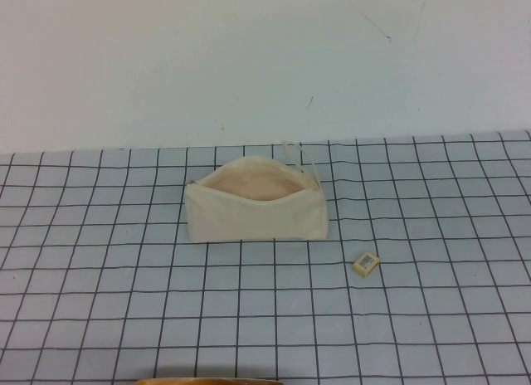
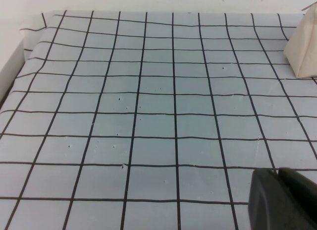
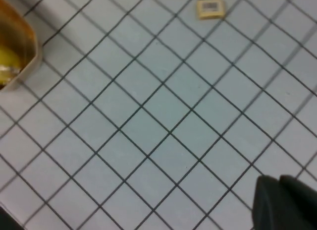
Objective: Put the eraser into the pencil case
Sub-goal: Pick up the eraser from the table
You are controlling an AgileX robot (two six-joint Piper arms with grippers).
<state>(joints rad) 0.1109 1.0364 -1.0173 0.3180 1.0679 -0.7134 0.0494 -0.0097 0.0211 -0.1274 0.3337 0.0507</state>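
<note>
The cream-white pencil case stands on the gridded mat at the table's middle, its zip open and the peach lining showing; a corner of it shows in the left wrist view. The small tan eraser with a striped label lies on the mat to the right and nearer me; it also shows in the right wrist view. My left gripper is shut and empty, far from the case. My right gripper is shut and empty, well away from the eraser. Neither arm shows in the high view.
A pale blue mat with a black grid covers the table up to a white wall. An orange-rimmed container with something yellow inside sits at the mat's near edge; its rim shows in the high view.
</note>
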